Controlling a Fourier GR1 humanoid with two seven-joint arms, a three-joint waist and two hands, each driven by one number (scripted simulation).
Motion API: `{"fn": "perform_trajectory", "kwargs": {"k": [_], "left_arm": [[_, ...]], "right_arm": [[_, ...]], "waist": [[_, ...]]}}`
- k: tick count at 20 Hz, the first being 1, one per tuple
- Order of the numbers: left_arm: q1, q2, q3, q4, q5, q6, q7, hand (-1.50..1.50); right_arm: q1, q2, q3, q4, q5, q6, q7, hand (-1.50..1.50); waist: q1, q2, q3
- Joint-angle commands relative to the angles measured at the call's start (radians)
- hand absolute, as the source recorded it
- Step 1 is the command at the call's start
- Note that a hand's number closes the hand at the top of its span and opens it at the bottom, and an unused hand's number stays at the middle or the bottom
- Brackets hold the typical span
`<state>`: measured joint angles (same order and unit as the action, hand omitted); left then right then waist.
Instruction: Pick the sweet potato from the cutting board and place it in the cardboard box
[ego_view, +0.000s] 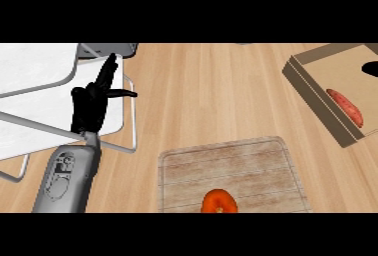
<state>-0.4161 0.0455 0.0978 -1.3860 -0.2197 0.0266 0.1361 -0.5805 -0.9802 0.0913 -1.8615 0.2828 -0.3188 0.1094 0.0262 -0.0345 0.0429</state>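
The sweet potato (345, 107) lies in the cardboard box (319, 95) at far right; it looks stiff, fairly heavy, best grasped mid-body. The left hand (92, 107) rests far left, fingers straight and empty; the right hand is unseen.

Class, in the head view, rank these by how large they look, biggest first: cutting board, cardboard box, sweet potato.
1. cutting board
2. cardboard box, cut off by the picture's edge, so unsure
3. sweet potato, inside the box
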Motion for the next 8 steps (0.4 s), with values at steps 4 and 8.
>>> {"fn": "perform_trajectory", "kwargs": {"k": [4, 8], "left_arm": [[0.184, 0.182, 0.096, 0.052, -0.11, 0.036, 0.019, 0.0], [0.199, 0.217, 0.12, 0.035, -0.092, 0.001, 0.008, 0.0]], "right_arm": [[0.048, -0.113, -0.175, 0.036, -0.16, 0.102, -0.11, -1.5], [0.073, -0.181, -0.245, 0.08, -0.225, 0.192, -0.16, -1.5]], "waist": [[-0.035, 0.019, -0.033], [-0.038, 0.02, -0.035]]}}
